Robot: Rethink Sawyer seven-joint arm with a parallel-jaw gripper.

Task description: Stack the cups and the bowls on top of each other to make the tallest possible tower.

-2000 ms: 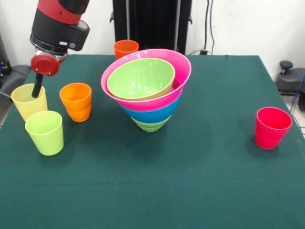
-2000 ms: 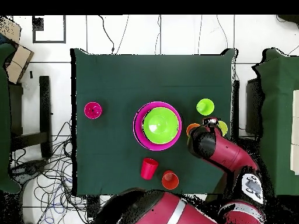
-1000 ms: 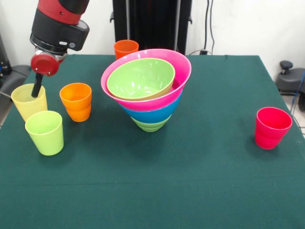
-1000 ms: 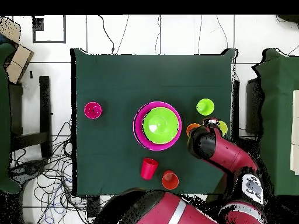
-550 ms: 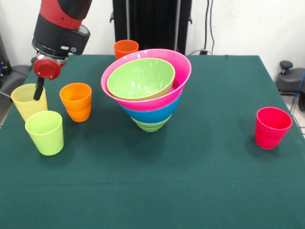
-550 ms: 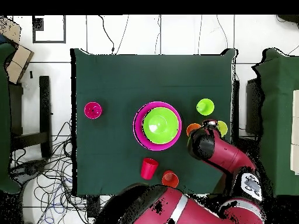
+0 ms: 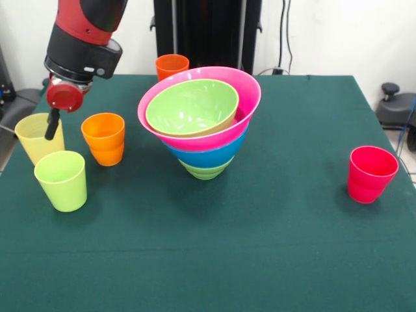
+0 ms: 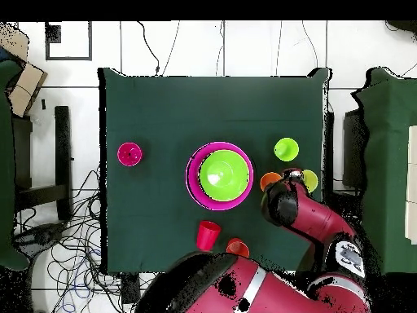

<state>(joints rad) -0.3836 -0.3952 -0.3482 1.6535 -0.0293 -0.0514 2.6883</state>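
The tower (image 7: 199,120) stands mid-table: a small light green bowl, a blue bowl and a pink bowl nested, with a light green bowl (image 7: 192,106) inside the pink one. It also shows in the overhead view (image 8: 219,174). My gripper (image 7: 50,125) reaches down into the rim of the pale yellow cup (image 7: 34,142) at the left. A lime green cup (image 7: 61,181) and an orange cup (image 7: 104,139) stand beside it. A second orange cup (image 7: 171,65) stands behind the tower. A pinkish-red cup (image 7: 370,173) stands alone at the right. A red cup (image 8: 208,235) shows only from overhead.
The green-covered table (image 7: 273,247) has open cloth in front of the tower and between it and the pinkish-red cup. The arm (image 8: 313,213) comes in over the table's edge by the yellow cup (image 8: 310,179). Cables and chairs lie outside the table.
The arm has tilted and shifted slightly toward the tower, with the gripper still at the yellow cup's rim. The cups and the tower stand where they were.
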